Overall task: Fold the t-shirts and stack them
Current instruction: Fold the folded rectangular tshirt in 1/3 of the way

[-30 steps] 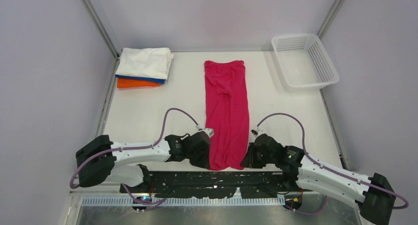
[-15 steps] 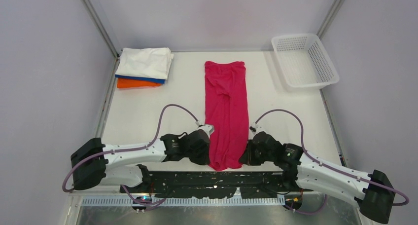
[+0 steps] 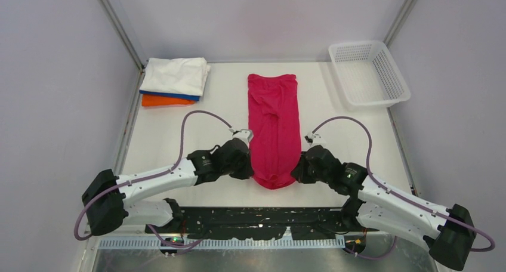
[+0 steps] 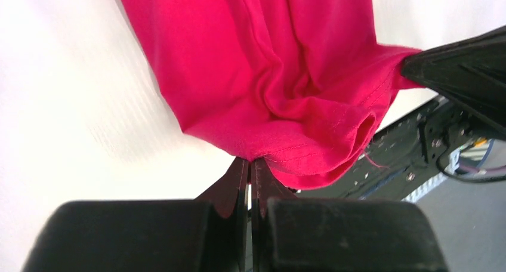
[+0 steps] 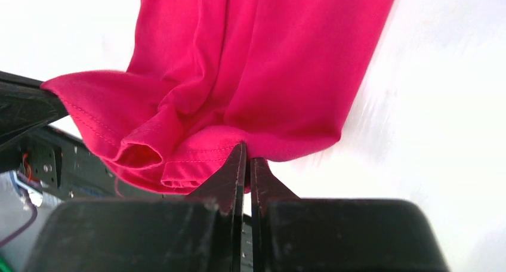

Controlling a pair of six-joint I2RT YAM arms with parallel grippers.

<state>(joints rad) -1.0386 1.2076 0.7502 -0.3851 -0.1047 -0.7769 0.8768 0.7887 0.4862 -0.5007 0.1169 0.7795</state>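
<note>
The magenta-red t-shirt (image 3: 274, 126) lies as a long narrow strip down the middle of the table. My left gripper (image 3: 249, 172) is shut on its near left hem corner, and my right gripper (image 3: 296, 173) is shut on its near right corner. The hem sags between them, lifted off the table. The left wrist view shows the shirt (image 4: 262, 75) pinched in my left gripper (image 4: 250, 160), and the right wrist view shows the shirt (image 5: 262, 63) pinched in my right gripper (image 5: 244, 150). The white t-shirt (image 3: 176, 75) tops a folded stack over the blue (image 3: 179, 96) and orange (image 3: 164, 101) ones at the far left.
A white mesh basket (image 3: 368, 73) stands at the far right corner. The black base plate (image 3: 262, 218) runs along the near edge. Metal frame posts rise at both far corners.
Both grippers have moved away from the near edge toward the far side, carrying the shirt's near hem with them. The near end of the shirt now sits farther onto the table.
</note>
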